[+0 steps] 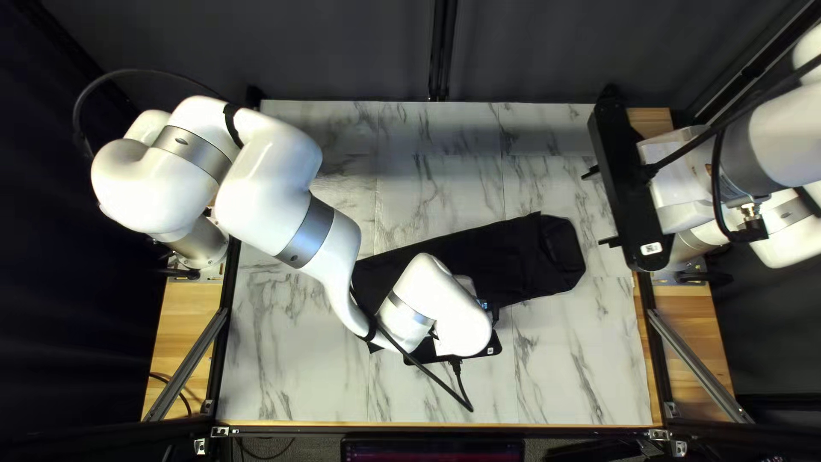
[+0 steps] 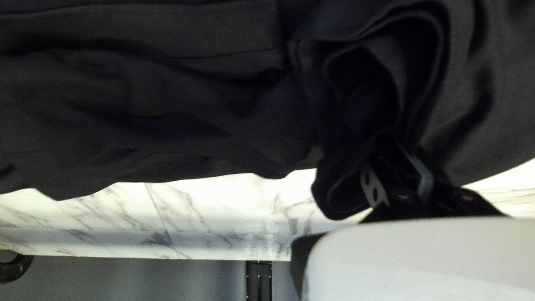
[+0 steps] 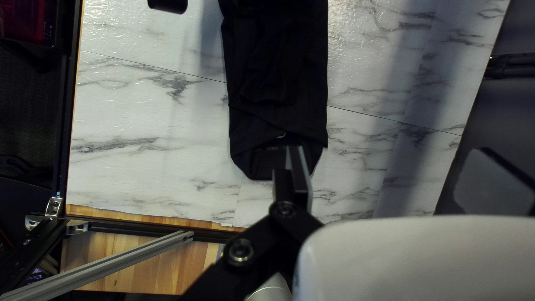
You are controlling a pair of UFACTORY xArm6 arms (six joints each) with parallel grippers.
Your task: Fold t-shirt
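The black t-shirt (image 1: 479,252) lies as a long, narrow bundle slanting across the table, its middle partly covered by my left arm. At its near side is my left gripper (image 1: 453,349); the fingertips are hidden there. In the left wrist view my left gripper (image 2: 413,159) pinches a gathered fold of the t-shirt (image 2: 212,111), with more folds bunched ahead. My right gripper (image 1: 599,208) is raised at the table's right edge, past the shirt's right end. My right gripper (image 3: 395,164) stands open, nothing between its fingers, above and apart from the t-shirt (image 3: 278,67).
The marble-patterned table (image 1: 291,368) shows around the shirt. My left arm (image 1: 291,197) reaches over from the left. Metal bars (image 1: 701,351) flank the table, with a dark curtain (image 1: 256,47) behind it and a screen (image 1: 432,449) at its near edge.
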